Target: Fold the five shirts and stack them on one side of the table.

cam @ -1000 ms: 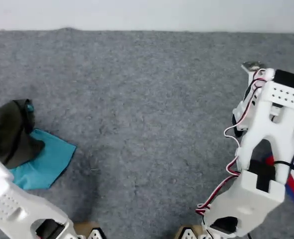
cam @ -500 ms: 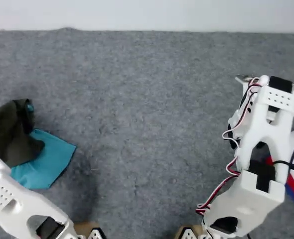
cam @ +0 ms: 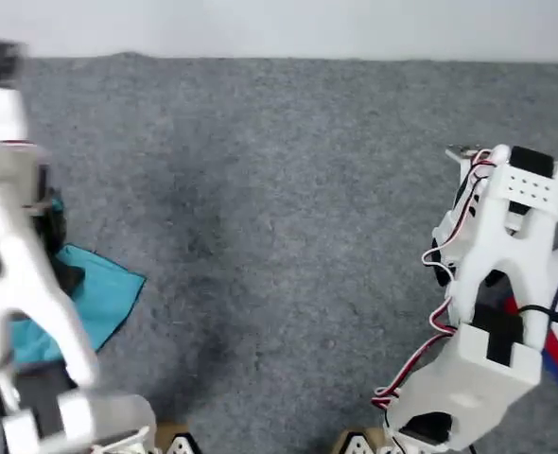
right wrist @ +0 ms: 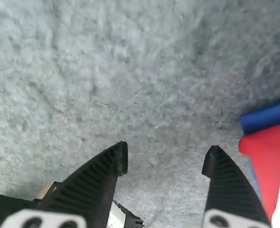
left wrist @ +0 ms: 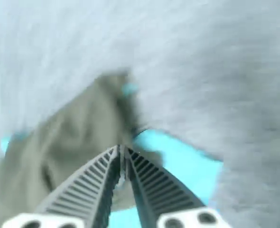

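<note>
so my left pincer (left wrist: 121,151) has its jaws pressed together, ribbed faces meeting at the tips, and i can't make out any cloth pinched between them, though that wrist view is pretty blurred. it hangs right over the olive shirt (left wrist: 69,137), which lies crumpled on top of the teal shirt (left wrist: 178,152). from the high view my left arm (cam: 14,265) stands tall over the left edge of the grey table (cam: 279,189) and covers most of the olive shirt, while a flat corner of the teal one (cam: 104,293) pokes out beside it toward the middle

my right pincer (right wrist: 167,154) is partly open with nothing in it, both jaws hanging above bare grey surface. just off to its side lies a red and blue shirt (right wrist: 266,142), apart from the fingertips. in the high view my right arm (cam: 496,284) sits at the right edge, and a bit of that red and blue shirt (cam: 555,364) peeks out from behind it

so shirts sit at both far sides, well apart
</note>
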You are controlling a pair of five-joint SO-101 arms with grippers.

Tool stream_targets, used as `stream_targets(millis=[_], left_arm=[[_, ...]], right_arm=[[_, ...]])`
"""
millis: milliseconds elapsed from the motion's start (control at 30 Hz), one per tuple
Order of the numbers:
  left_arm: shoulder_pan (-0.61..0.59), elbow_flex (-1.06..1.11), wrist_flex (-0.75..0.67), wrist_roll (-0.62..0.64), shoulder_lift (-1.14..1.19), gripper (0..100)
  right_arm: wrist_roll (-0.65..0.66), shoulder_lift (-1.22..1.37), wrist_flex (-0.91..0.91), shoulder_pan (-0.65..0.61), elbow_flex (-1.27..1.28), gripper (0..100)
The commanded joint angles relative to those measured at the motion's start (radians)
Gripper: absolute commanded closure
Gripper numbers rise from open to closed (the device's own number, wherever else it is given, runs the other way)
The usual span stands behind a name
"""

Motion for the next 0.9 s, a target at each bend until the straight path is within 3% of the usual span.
stream_targets(millis=[0,133,167,233,300,400,633,733,867], left_arm=[[0.405,0.093,0.032,-0.002,-0.324,99],[0.796,0.199,0.026,-0.009,-0.477,99],[0.862,0.220,0.023,-0.008,-0.497,99],[0.879,0.249,0.020,-0.002,-0.526,99],[0.778,0.288,0.026,0.011,-0.535,99],[0.483,0.369,-0.015,0.015,-0.534,98],[-0.146,0.670,-0.417,0.014,-0.534,78],[-0.293,0.806,-0.609,-0.006,-0.532,75],[-0.370,0.975,-0.887,-0.132,-0.532,75]], right_arm=[[-0.012,-0.042,0.035,-0.008,-0.003,73.2],[-0.012,-0.042,0.036,-0.007,-0.003,73.2],[-0.012,-0.042,0.038,-0.005,-0.003,73.2],[-0.012,-0.042,0.038,-0.005,-0.002,73.2],[-0.009,-0.042,0.039,-0.004,-0.002,73.2],[-0.011,-0.042,0.039,-0.004,-0.002,73.2],[-0.009,-0.041,0.039,-0.004,-0.002,73.0],[-0.006,-0.041,0.038,-0.007,0.018,72.9],[-0.006,-0.041,0.030,-0.010,0.083,72.9]])
